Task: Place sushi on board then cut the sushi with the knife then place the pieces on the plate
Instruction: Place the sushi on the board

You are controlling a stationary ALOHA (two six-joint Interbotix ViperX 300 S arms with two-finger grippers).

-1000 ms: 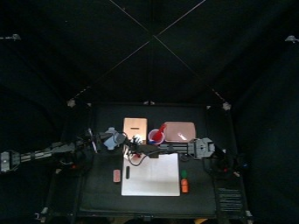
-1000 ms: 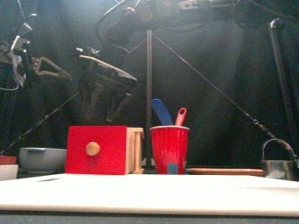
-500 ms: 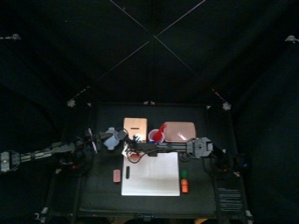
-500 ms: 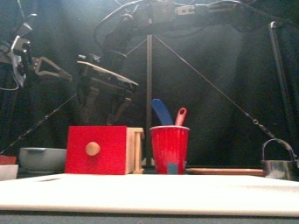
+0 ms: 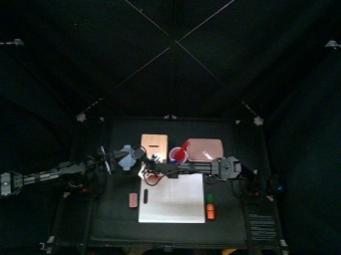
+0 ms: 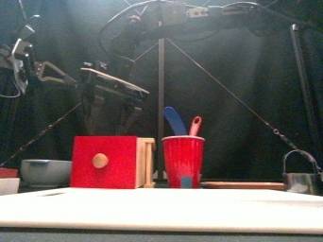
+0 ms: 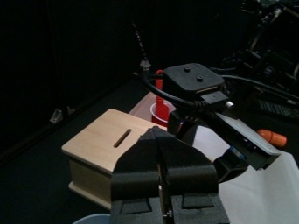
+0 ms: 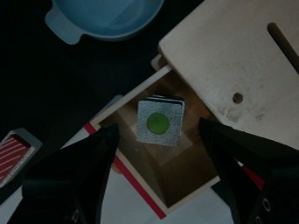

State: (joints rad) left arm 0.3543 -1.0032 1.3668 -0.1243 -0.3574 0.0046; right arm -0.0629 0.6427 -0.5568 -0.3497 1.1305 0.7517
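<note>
The right claw hangs with its jaws spread wide over the open drawer of the wooden box. The sushi roll lies directly beneath it, between the two jaws and apart from both, a dark block with a green centre on the drawer floor. Nothing is gripped yet. Just behind the claw is the box top with its slot, and off to the claw's left, past the drawer's edge, sits the blue-grey bowl. In front of the claw, toward the table's front edge, lies the white cutting board with no sushi on it. To the claw's right stands the red cup with the blue knife and the red knife upright inside, and farther right and back the pink tray. The left claw rests near the box's left side, jaws pressed together on nothing I can see. By my reading the task has barely begun: the lift to the board, the cutting and the move to the tray all remain
</note>
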